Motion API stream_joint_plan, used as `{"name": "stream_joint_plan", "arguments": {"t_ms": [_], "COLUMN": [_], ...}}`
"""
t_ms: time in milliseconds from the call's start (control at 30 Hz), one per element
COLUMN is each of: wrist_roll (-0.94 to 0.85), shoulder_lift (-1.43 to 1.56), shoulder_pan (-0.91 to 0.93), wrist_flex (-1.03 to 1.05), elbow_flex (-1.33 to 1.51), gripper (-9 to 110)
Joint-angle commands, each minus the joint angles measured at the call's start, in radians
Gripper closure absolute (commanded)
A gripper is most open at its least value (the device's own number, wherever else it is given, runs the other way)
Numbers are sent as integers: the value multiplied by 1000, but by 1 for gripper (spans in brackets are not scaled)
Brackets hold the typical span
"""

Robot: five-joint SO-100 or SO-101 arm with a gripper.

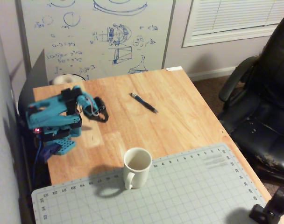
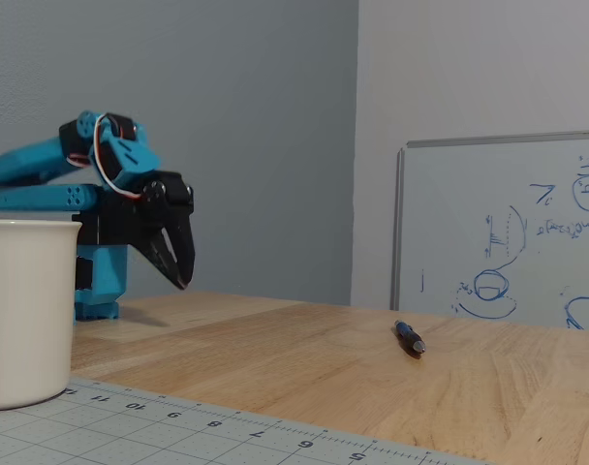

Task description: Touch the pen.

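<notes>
The pen [image 1: 143, 102] is thin and dark with a bluish barrel. It lies flat on the wooden table [image 1: 188, 112], right of the arm in a fixed view, and it shows small in the low fixed view [image 2: 409, 338]. The blue arm is folded at the table's left side. Its black gripper [image 1: 103, 116] points down just above the wood, well left of the pen and apart from it. In the low fixed view the gripper [image 2: 181, 279] has its jaws together and holds nothing.
A white mug [image 1: 136, 167] stands on a grey cutting mat [image 1: 179, 196] at the front; it fills the left of the low fixed view [image 2: 23, 310]. A whiteboard [image 1: 100, 32] leans behind the table. A black office chair [image 1: 263, 112] stands to the right.
</notes>
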Motion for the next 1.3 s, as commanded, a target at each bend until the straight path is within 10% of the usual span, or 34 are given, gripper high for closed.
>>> {"name": "stream_joint_plan", "arguments": {"t_ms": [0,533,1267], "wrist_roll": [5,-6,8], "shoulder_lift": [-451,-1511,-1985], "shoulder_pan": [-14,-77,-118], "wrist_flex": [-81,-169,-181], "elbow_flex": [-388,-1365,-1888], "gripper": [101,101,101]}}
